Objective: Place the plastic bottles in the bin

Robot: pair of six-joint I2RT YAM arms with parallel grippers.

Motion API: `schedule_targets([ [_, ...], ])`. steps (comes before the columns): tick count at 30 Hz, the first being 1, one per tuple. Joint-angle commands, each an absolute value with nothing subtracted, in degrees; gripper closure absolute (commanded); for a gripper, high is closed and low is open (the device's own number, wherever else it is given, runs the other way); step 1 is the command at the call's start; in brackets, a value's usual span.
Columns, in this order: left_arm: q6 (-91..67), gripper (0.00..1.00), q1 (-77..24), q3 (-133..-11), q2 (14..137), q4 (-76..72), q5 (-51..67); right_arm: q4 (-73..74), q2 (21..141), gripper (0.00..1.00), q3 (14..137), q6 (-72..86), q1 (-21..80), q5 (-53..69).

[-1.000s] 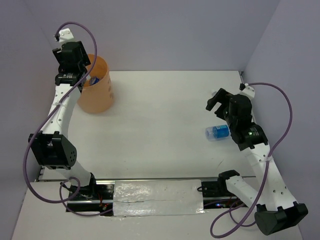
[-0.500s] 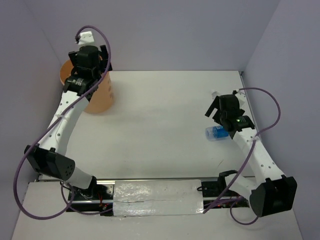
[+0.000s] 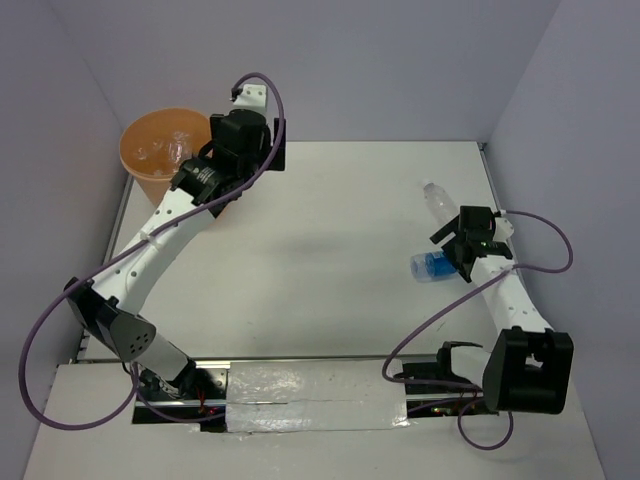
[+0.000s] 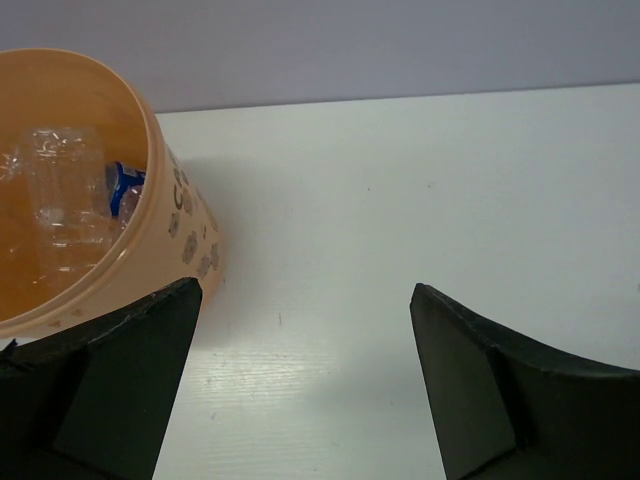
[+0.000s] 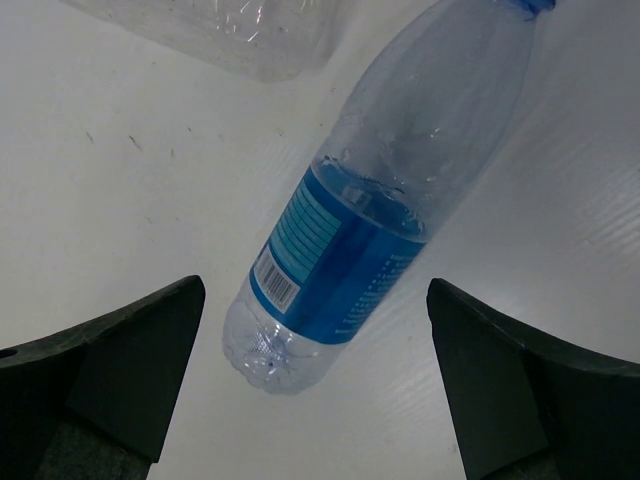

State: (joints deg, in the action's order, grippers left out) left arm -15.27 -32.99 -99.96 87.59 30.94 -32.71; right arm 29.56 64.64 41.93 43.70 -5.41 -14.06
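Observation:
The orange bin [image 3: 140, 165] stands at the far left corner, with crinkled clear plastic bottles [image 3: 168, 150] lying inside it. In the left wrist view the bin wall [image 4: 175, 225] fills the left side, and a clear bottle and a piece of blue label show inside. My left gripper [image 3: 274, 152] is open and empty, to the right of the bin over bare table [image 4: 305, 300]. A blue-labelled bottle [image 5: 350, 230] lies on its side at the right [image 3: 430, 266]. My right gripper [image 5: 312, 300] hangs open over its base end [image 3: 452, 250]. Another clear bottle [image 3: 438, 202] lies just beyond it [image 5: 230, 30].
Grey walls close in the white table [image 3: 330, 230] on the left, back and right. The right wall runs close behind the two lying bottles. A taped strip [image 3: 315, 395] and cables lie along the near edge between the arm bases.
My left gripper opened over the bin, then swung right, away from it, now empty. My right gripper drew back and settled over the blue-labelled bottle, uncovering the clear one.

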Motion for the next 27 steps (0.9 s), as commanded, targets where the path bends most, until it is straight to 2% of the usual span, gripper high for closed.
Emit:
schedule_targets([
  [1,-15.8,0.01,-34.4,-100.2,88.9,30.9,-31.9,21.1,67.1,0.0,40.4,46.5,-7.4,-9.8],
  [10,-15.6,0.01,-36.0,-99.9,90.4,30.9,-31.4,14.0,77.7,0.0,38.6,50.2,-8.4,-4.7],
  [13,-15.5,0.01,-36.2,-100.0,90.8,31.2,-31.6,12.0,78.9,0.04,36.7,51.6,-8.5,-3.8],
  [16,-15.1,0.01,-36.2,-100.3,90.9,31.2,-31.8,11.2,77.5,0.15,34.9,52.2,-8.5,-4.9],
  [17,-14.9,0.01,-36.2,-100.3,90.8,31.1,-31.8,11.2,76.4,0.21,34.2,52.5,-8.5,-5.3],
  [19,-14.7,0.01,-36.2,-100.5,90.8,31.0,-31.8,12.1,74.8,0.26,33.9,52.6,-8.5,-6.0],
  [23,-14.2,0.01,-36.3,-101.0,90.8,31.2,-31.6,16.2,67.7,0.3,33.0,52.7,-8.4,-8.2],
  [27,-14.5,0.01,-36.2,-103.3,91.7,32.8,-30.6,22.9,53.1,0.35,32.1,52.6,-8.4,-10.5],
])
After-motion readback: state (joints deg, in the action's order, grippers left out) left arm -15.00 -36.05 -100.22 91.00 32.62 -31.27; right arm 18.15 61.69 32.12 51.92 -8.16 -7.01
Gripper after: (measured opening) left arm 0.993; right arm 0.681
